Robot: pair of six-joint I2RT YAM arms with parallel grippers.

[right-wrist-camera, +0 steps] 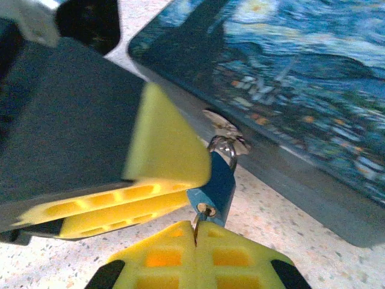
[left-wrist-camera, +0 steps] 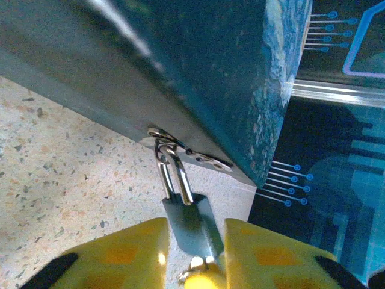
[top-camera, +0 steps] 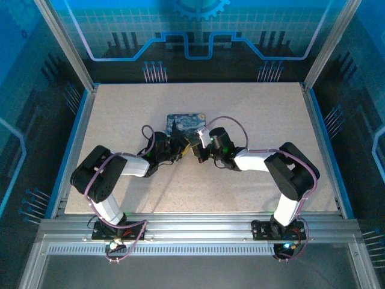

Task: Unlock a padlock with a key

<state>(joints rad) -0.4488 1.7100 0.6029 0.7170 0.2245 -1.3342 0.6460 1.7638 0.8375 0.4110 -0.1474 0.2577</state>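
Small blue-bodied, silver-shackled padlock (left-wrist-camera: 186,217) hangs from metal hasp (left-wrist-camera: 204,160) at 6 o'clock edge of dark blue starry-print box (top-camera: 185,120), mid speckled beige table (top-camera: 258,114). Yellow-fingered left gripper (left-wrist-camera: 197,235) flanks lock body at 9 and 3 o'clock; clamped or slackened, cannot tell. Yellow-fingered right gripper (right-wrist-camera: 196,232) clenched on thin dark metal key (right-wrist-camera: 195,224), key meeting keyhole at lock's 6 o'clock end.

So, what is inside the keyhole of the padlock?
The key enters the keyhole of the padlock. Its tip is hidden inside the lock body. Its head is covered by the shut fingers of the right gripper.
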